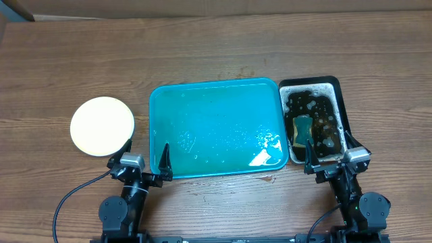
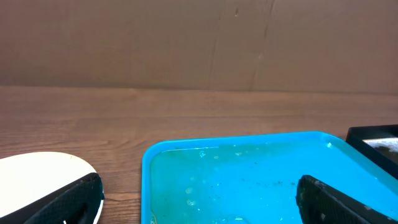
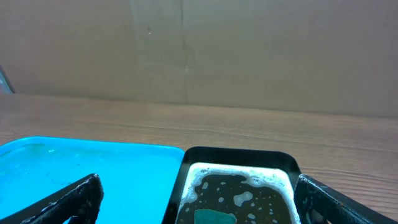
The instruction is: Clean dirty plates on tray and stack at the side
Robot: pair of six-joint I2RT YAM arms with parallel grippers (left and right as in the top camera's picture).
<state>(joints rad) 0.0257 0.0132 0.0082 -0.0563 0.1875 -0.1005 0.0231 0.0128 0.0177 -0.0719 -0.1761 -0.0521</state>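
The turquoise tray (image 1: 216, 128) lies mid-table, wet, with no plates on it; it also shows in the left wrist view (image 2: 249, 168) and the right wrist view (image 3: 74, 162). A pale yellow-white plate (image 1: 102, 125) lies on the table left of the tray; I cannot tell whether others lie stacked under it. Its edge shows in the left wrist view (image 2: 37, 177). My left gripper (image 1: 146, 156) is open and empty at the tray's near left corner. My right gripper (image 1: 329, 154) is open and empty at the near end of the black tray.
A narrow black tray (image 1: 312, 118) of dark soapy water with a green sponge (image 1: 302, 128) stands right of the turquoise tray; it shows in the right wrist view (image 3: 239, 186). A brown wall stands at the table's far edge.
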